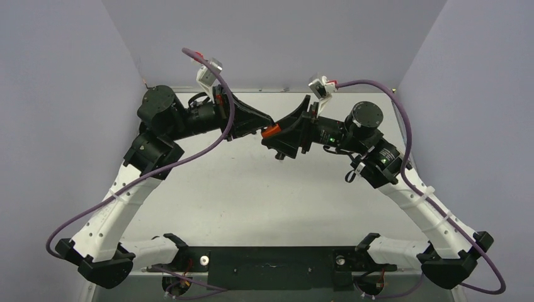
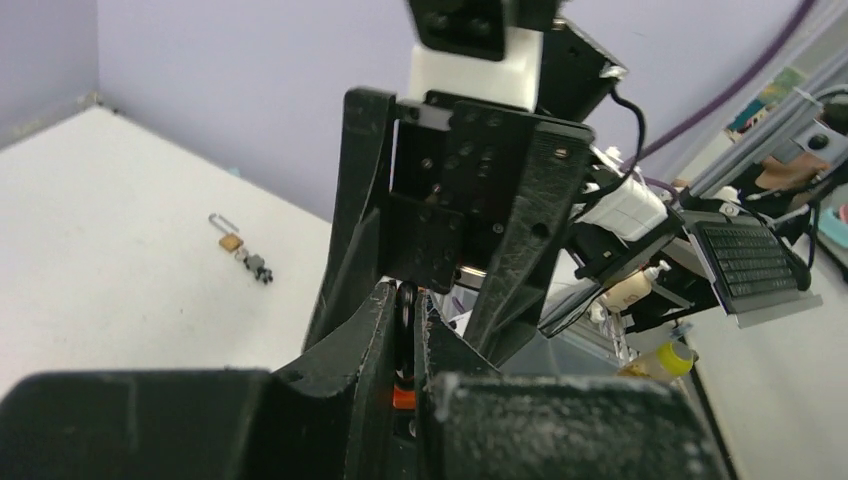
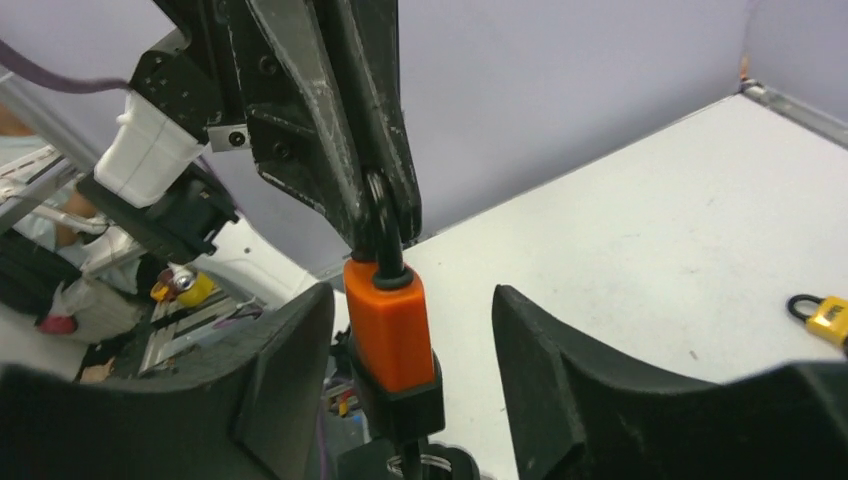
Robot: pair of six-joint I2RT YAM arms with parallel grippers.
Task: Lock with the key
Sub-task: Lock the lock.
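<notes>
An orange padlock with a black shackle hangs in the air at the middle back of the table; it also shows in the top view. My left gripper is shut on the shackle and holds the lock from above. My right gripper is open, with one finger on each side of the lock body and a gap to both. A black key head with a metal ring sits at the bottom of the lock, partly cut off by the frame edge.
A small brass padlock with a dark key piece lies on the white table. A yellow padlock lies on the table at the right edge of the right wrist view. Purple walls enclose the back and sides.
</notes>
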